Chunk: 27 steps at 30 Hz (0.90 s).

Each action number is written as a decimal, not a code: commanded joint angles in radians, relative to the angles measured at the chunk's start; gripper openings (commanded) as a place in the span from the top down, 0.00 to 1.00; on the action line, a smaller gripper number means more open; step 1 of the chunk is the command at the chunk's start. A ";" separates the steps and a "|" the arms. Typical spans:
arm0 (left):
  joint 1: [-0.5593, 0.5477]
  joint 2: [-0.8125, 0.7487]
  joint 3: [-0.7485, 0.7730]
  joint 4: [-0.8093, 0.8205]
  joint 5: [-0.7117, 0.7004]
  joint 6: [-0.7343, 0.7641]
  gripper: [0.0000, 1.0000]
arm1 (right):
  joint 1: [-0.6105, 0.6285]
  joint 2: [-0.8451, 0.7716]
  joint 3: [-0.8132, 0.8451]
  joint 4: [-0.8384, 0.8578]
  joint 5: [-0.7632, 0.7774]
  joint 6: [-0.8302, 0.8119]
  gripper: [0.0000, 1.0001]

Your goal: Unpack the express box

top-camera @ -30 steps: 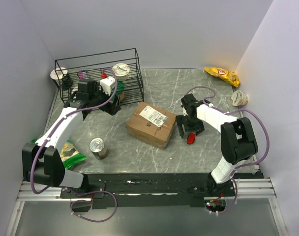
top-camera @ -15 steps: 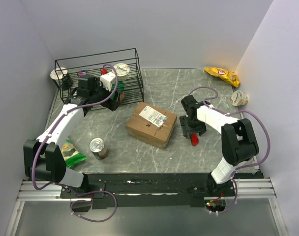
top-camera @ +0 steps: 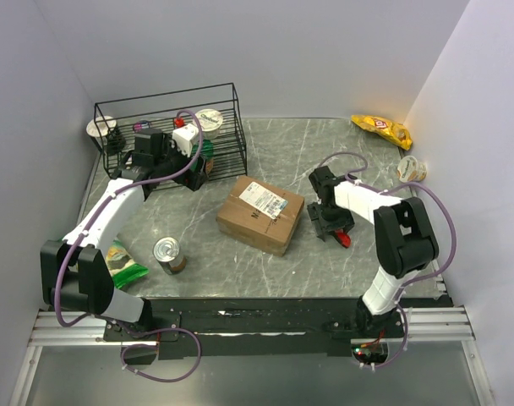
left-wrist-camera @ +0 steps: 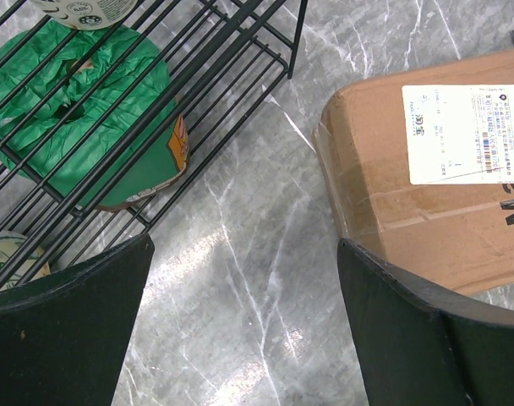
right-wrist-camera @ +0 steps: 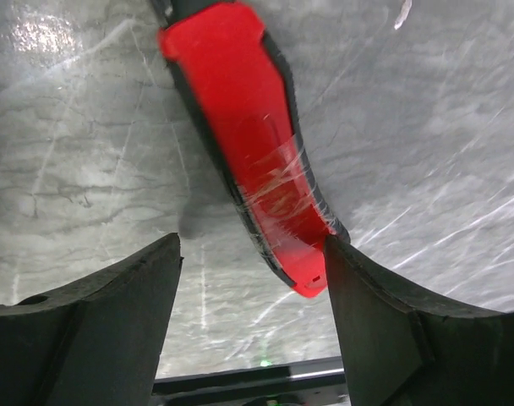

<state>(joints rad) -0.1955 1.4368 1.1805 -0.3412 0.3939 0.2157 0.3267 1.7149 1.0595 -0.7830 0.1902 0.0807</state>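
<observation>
Red knife (right-wrist-camera: 240,110) lies under the right gripper (right-wrist-camera: 250,245), lengthwise between its spread, empty jaws; express box (top-camera: 261,213) just beside; left gripper (left-wrist-camera: 244,245) gapes empty, farther off.

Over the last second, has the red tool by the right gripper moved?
Yes. The red tool has slid right, farther from the unmoved express box.
</observation>
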 commanded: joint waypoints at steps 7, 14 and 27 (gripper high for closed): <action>-0.002 -0.021 0.033 0.031 0.011 -0.004 0.04 | -0.029 0.011 0.043 0.013 -0.063 -0.200 0.22; -0.002 0.008 0.056 0.037 0.031 -0.018 0.04 | -0.041 -0.038 0.002 0.041 -0.089 -0.275 0.22; -0.008 0.020 0.065 0.038 0.042 -0.027 0.03 | -0.139 -0.034 -0.032 0.024 -0.265 -0.489 0.32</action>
<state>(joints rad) -0.1963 1.4578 1.2015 -0.3351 0.4046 0.2111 0.2268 1.6752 1.0306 -0.7654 -0.0483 -0.3519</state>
